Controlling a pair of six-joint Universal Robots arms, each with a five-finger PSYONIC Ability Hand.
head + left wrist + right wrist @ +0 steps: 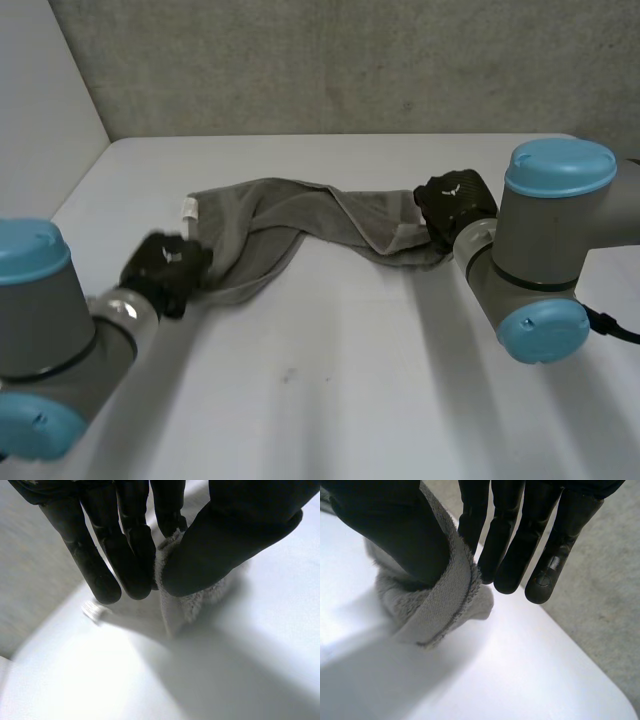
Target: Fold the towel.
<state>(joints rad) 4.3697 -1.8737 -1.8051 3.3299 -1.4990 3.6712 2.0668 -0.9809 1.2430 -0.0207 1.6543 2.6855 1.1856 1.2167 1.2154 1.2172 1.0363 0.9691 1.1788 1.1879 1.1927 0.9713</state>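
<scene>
A grey towel (290,222) lies bunched and twisted across the middle of the white table (330,390). My left hand (165,270) holds its near left end, with the towel (187,605) pinched between the thumb (225,545) and the fingers (135,555). My right hand (455,205) grips the right end, where a hemmed edge of towel (440,600) is squeezed between its thumb (395,535) and fingers (510,545). A small white label (188,209) sticks out at the towel's far left corner.
A grey wall (330,60) stands behind the table's far edge. The grey wall shows beyond the table's rounded corner (615,700) past my right hand. Bare tabletop spreads in front of the towel.
</scene>
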